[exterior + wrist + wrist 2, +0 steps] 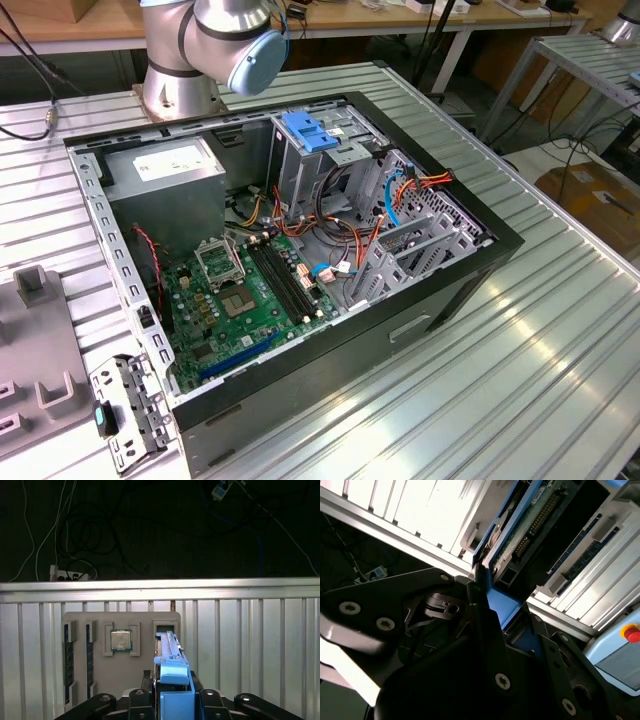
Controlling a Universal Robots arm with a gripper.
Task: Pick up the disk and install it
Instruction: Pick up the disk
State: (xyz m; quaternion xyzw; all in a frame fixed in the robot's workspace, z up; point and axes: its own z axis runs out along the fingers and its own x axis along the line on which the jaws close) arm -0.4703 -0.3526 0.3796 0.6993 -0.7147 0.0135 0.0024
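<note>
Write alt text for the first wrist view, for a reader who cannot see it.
The gripper holds the disk, edge-on with blue rails, between its jaws over a grey holder carrying a processor chip and memory sticks, on a ribbed metal table.

We see a ribbed, silver metal table (520, 380) whose grooves run lengthwise under everything. In the middle lies an open computer case (300, 392), on its side with the opening upward. Behind it stands the arm's round base (175, 90), at the table's far edge. At the exterior view's left lies a grey holder tray (40, 350) (flat on the ribs, well apart from the base). Just beside the case's near corner lies a small perforated metal bracket (135, 410). In the first wrist view the tray (130, 675) sits near the table's railed edge.
</note>
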